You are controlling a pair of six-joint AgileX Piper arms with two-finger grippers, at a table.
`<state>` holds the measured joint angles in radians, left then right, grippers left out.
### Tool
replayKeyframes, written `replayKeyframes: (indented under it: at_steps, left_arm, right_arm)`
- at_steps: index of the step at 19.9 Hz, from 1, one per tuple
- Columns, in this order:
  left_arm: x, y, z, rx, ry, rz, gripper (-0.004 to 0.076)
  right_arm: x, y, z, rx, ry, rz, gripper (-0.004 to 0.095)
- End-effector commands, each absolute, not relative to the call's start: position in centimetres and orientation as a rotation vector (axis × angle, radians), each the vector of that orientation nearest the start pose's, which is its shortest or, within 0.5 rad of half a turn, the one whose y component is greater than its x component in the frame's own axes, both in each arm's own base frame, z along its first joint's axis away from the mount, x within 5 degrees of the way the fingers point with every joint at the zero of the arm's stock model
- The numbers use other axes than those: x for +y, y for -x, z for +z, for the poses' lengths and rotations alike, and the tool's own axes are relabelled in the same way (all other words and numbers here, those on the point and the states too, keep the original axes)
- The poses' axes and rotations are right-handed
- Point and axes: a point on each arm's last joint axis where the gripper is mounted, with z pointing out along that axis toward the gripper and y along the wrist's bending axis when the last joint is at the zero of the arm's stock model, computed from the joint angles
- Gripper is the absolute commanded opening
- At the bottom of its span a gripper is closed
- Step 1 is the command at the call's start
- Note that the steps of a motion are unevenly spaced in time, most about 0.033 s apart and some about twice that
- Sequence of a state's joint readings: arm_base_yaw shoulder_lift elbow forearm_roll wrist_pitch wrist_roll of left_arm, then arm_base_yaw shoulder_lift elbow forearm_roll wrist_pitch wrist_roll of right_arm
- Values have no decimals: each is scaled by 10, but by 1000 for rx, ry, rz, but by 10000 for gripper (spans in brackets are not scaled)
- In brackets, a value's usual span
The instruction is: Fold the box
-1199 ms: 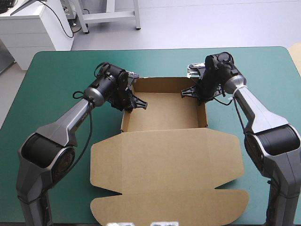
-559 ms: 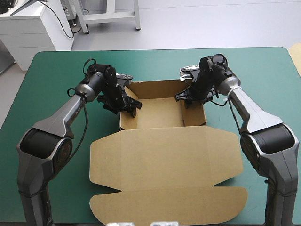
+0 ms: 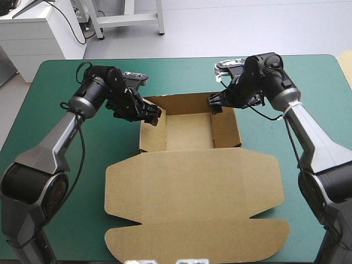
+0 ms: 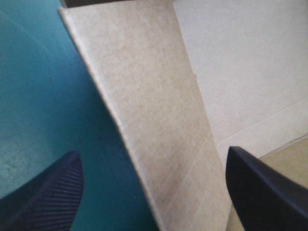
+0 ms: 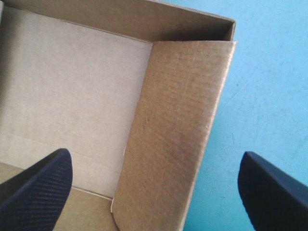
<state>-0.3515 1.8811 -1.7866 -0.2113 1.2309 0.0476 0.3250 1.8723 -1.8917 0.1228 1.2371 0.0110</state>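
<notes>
The brown box (image 3: 190,131) sits mid-table as an open tray with its back and side walls raised. Its lid (image 3: 192,203) lies flat toward the near edge. My left gripper (image 3: 152,113) is open at the tray's far left corner. In the left wrist view the left gripper (image 4: 154,192) straddles the left wall (image 4: 154,120) without touching it. My right gripper (image 3: 215,103) is open at the far right corner. In the right wrist view the right gripper (image 5: 154,192) has the right wall (image 5: 178,120) standing between its spread fingers (image 5: 33,192).
The teal-green cover (image 3: 60,143) shows on both sides of the box. The lid's front flap (image 3: 198,239) reaches close to the table's near edge. A white cabinet (image 3: 38,33) stands beyond the far left corner.
Both grippers have opened and drawn back outward and upward from the tray's side walls. The side walls now stand folded in, and the tray is about as wide as earlier.
</notes>
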Motion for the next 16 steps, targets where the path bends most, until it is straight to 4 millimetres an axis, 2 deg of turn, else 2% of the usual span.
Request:
replayKeyframes:
  at_steps: [1,2,5,6,7,9,10,11,13,16]
  left_arm:
    - [-147,-342,372,2677,-513,-420,559]
    - [-143,-331,388,2630,-512,-425,534]
    - [-131,-304,424,2511,-555,-390,426]
    - [-124,-290,441,2453,-572,-364,340]
    - [-121,-283,448,2427,-575,-358,302]
    - [-107,-244,482,2292,-615,-342,99]
    - [-103,-233,490,2256,-626,-337,48]
    - [-95,-211,505,2187,-639,-327,-6]
    - [-83,-182,522,2107,-625,-314,-8]
    - [-69,-149,535,2031,-604,-277,-8]
  right_arm:
    - [129,-351,407,2532,398,293,859]
    - [125,-339,422,2491,395,298,859]
    - [118,-318,447,2419,390,307,852]
    - [115,-310,456,2393,387,300,844]
    - [113,-307,459,2383,386,301,833]
    - [112,-301,465,2367,384,313,795]
    - [112,-300,465,2366,381,320,783]
    - [113,-299,465,2366,382,341,763]
    - [114,-300,465,2368,383,345,735]
    - [115,-304,461,2380,383,340,721]
